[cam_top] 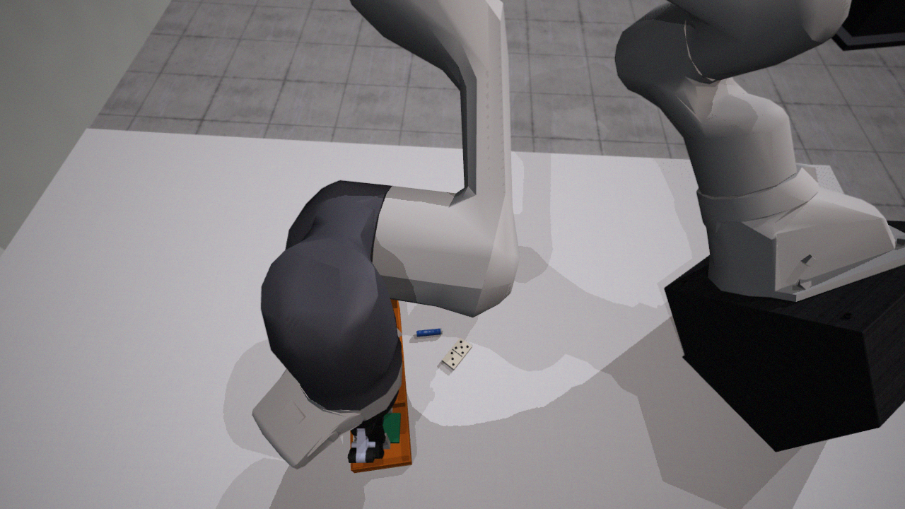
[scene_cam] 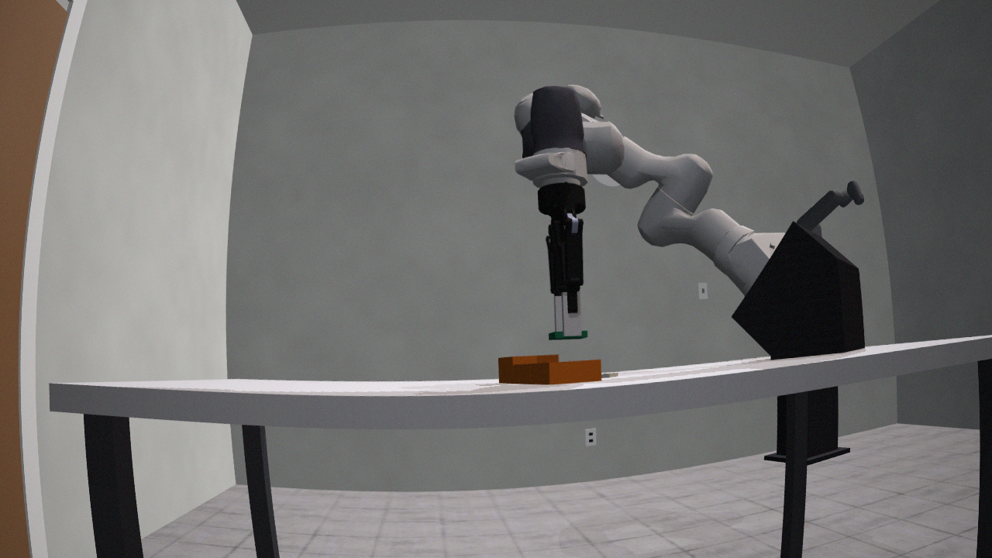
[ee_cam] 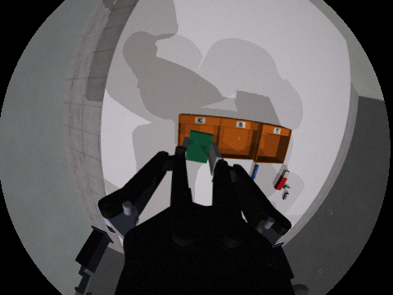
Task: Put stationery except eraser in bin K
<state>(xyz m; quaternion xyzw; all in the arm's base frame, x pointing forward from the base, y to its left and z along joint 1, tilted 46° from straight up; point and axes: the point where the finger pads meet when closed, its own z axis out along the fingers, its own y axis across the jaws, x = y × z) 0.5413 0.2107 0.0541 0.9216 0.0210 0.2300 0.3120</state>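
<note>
Fingers [cam_top: 386, 439] [scene_cam: 572, 325]: holding the flat green block, one on each side.
Green block [cam_top: 393, 428] [scene_cam: 576, 336] [ee_cam: 199, 147]: up in the air, over bin K.
Bin K [cam_top: 395, 457] [scene_cam: 575, 371] [ee_cam: 210, 120]: below, on the bench [cam_top: 158, 253] [scene_cam: 277, 409] [ee_cam: 319, 61].
Bin B [ee_cam: 229, 123]: next to K.
Blue stick [cam_top: 428, 332] [ee_cam: 255, 172]: near the bins.
Bin T [ee_cam: 286, 133]: at the other end.
Red and white block [ee_cam: 281, 183]: past the blue stick.

Your hand [cam_top: 383, 444] is above the end compartment of the orange bin row [cam_top: 405, 379], a green piece [cam_top: 392, 428] at its fingers. Well apart from it, you have a blue cylinder [cam_top: 428, 332] and a domino [cam_top: 457, 354] on the bench [cam_top: 158, 253].
</note>
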